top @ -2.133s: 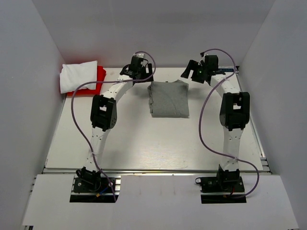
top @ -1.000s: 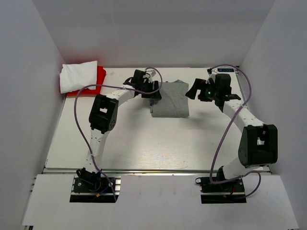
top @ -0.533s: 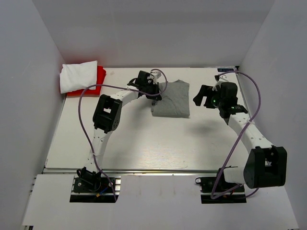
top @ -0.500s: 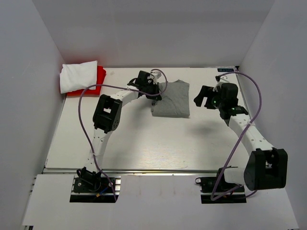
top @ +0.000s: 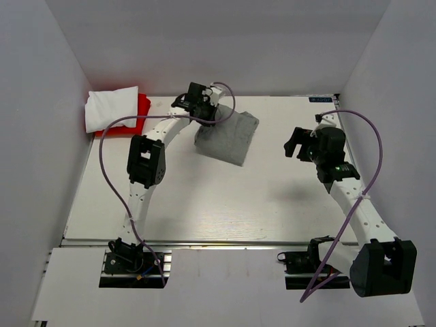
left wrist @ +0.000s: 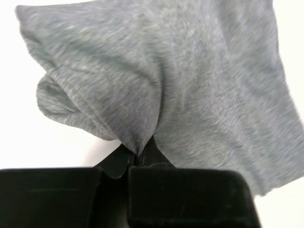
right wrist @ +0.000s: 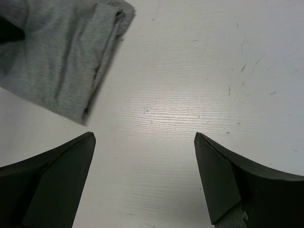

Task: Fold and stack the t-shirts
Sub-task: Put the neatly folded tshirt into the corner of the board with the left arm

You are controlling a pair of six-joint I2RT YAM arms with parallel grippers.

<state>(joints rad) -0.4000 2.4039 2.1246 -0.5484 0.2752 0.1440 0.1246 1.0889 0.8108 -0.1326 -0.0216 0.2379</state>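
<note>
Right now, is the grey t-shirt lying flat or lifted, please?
Partly lifted: the left gripper is shut on the grey t-shirt, whose cloth drapes from the pinch.

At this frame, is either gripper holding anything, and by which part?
The left gripper is shut on the grey t-shirt, pinching a bunched fold at its edge. The right gripper is open and holds nothing.

Most of the red shirt (top: 144, 109) hides under the white shirt (top: 112, 107); grey shirt (left wrist: 199, 80) cropped.
</note>
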